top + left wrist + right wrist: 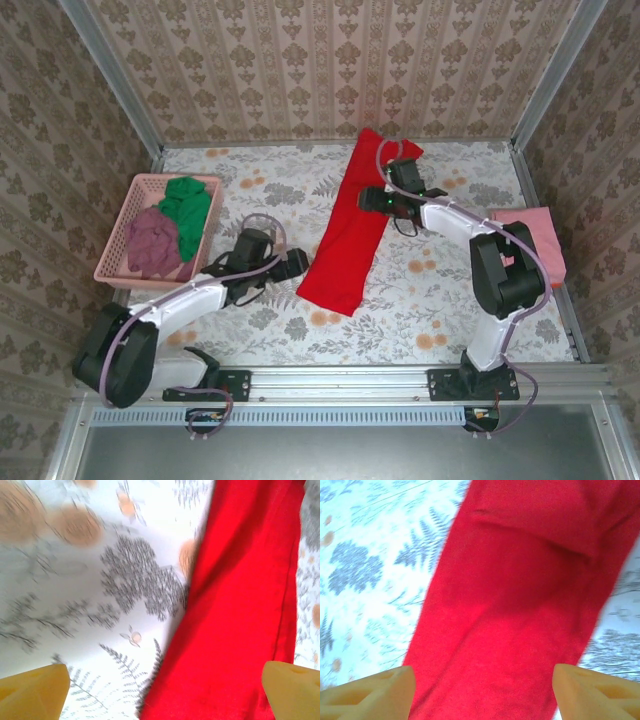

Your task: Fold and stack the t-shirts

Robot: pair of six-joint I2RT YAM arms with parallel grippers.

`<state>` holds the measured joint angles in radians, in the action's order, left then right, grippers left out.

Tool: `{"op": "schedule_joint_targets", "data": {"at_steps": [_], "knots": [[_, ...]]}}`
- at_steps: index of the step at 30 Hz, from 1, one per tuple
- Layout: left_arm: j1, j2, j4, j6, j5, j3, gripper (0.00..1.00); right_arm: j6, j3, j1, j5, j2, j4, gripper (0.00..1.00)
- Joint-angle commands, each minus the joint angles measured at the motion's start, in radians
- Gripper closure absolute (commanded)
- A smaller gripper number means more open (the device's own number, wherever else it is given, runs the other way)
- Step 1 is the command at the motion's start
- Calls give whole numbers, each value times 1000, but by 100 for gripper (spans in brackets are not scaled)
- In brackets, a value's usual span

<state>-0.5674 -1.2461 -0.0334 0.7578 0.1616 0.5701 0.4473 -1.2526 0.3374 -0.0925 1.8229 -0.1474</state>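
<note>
- The long t-shirt (352,235) runs mid-table (440,300), from the far edge toward the near edge.
- The basket (118,225) sits at the left edge, two t-shirts (188,210) inside.
- The folded t-shirt (540,235) lies at the right edge.

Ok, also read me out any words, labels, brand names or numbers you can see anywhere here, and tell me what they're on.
None can be read.
The red t-shirt is plain cloth with no print or visible tag.
The pink basket and the green t-shirt and maroon t-shirt in it carry no lettering.
The tablecloth and wallpaper bear only floral patterns.
</note>
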Motion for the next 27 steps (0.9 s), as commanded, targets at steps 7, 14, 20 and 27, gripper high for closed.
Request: {"op": "schedule_joint_targets", "data": {"at_steps": [7,14,20,27], "knots": [[-106,-116,16,-88,72,86,7,77,-149,-20,120,173,-1,31],[-218,-332,34,-39,107,176,39,125,-379,-113,75,369,-37,44],[-254,-399,63,-5,166,163,61,119,-556,-146,10,523,-142,50],[-329,-372,67,32,202,101,62,115,-589,-98,-70,557,-185,50]]}}
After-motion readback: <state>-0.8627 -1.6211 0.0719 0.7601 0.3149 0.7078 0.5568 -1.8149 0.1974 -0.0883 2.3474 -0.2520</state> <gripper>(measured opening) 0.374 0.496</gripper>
